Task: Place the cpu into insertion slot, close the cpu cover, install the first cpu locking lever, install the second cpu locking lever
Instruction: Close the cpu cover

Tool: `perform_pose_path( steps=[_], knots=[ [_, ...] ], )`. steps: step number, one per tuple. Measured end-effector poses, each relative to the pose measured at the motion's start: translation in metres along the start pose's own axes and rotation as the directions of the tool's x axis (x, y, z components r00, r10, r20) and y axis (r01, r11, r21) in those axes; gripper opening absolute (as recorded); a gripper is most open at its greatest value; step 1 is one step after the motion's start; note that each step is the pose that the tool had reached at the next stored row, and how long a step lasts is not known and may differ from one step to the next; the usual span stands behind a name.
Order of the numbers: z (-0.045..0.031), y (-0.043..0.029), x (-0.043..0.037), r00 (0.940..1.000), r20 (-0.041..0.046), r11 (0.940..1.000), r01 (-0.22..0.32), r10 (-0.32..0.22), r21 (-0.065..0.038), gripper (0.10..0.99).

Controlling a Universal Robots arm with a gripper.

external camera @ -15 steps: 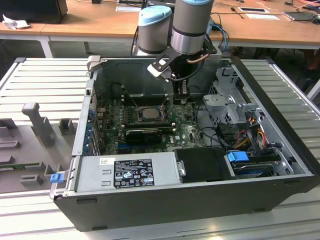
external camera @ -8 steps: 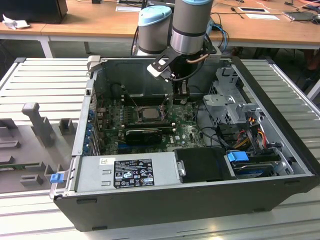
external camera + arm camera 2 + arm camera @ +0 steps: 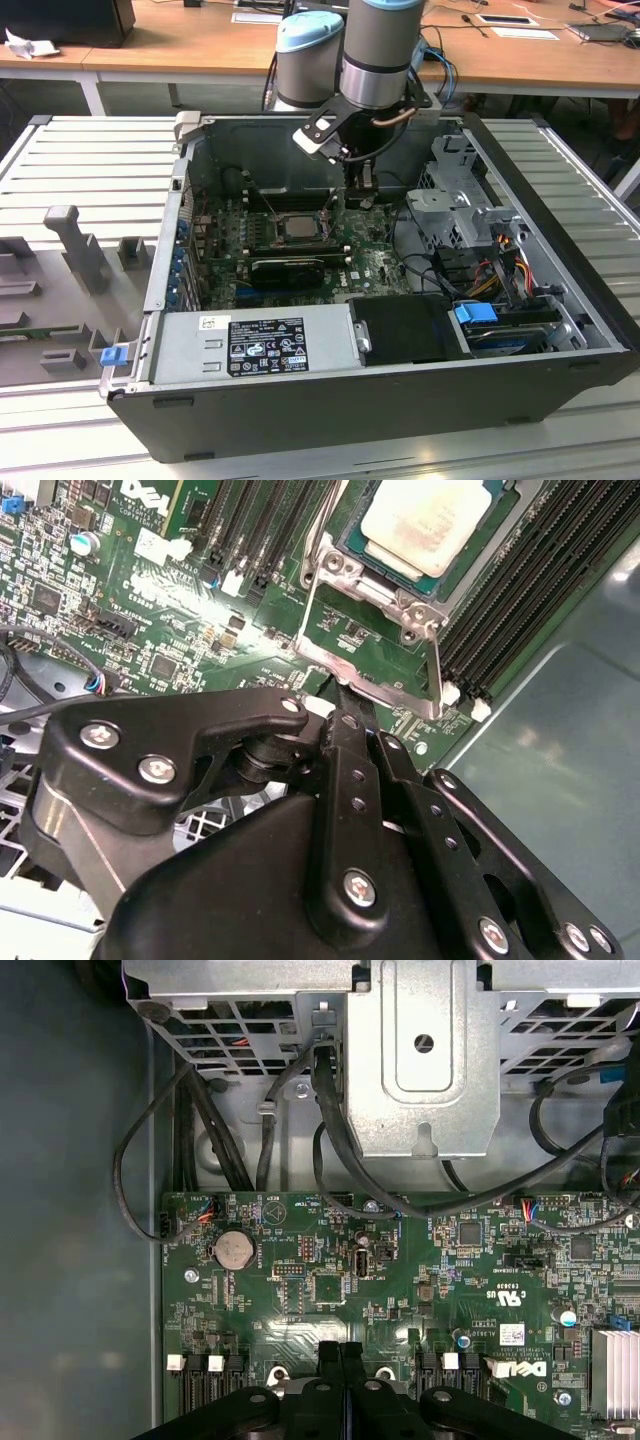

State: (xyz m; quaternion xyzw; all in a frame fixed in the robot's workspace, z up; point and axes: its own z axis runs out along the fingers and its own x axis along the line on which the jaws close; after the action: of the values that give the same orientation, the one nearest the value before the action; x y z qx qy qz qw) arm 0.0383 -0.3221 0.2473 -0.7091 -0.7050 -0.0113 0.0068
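One cpu (image 3: 425, 525), silver top upward, sits in the insertion slot (image 3: 349, 535) on the green board (image 3: 330, 1290) inside the open computer case (image 3: 400, 410), with nothing lying over it. Just beside the slot the cpu cover (image 3: 390, 690) is swung open, bare board showing through its square opening. Its outer edge runs crosswise right at the tips of the jaws, which are pressed together and hold nothing; whether they touch that edge cannot be determined. On this evidence the cover lies between the jaws and the chip, so the chip is on the far side of the cover's frame from the jaws.
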Motion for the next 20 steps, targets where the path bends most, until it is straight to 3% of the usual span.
perform_pose_path(
  steps=[14, 20],
  knots=[
    [0.0000, -0.0057, 0.0000, 1.0000, 0.0000, 1.0000, 0.000, 0.000, 0.000, 0.106],
    [-0.0001, -0.0138, -0.0001, 1.0000, 0.0000, 1.0000, 0.000, 0.000, 0.000, 0.106]
  ],
)
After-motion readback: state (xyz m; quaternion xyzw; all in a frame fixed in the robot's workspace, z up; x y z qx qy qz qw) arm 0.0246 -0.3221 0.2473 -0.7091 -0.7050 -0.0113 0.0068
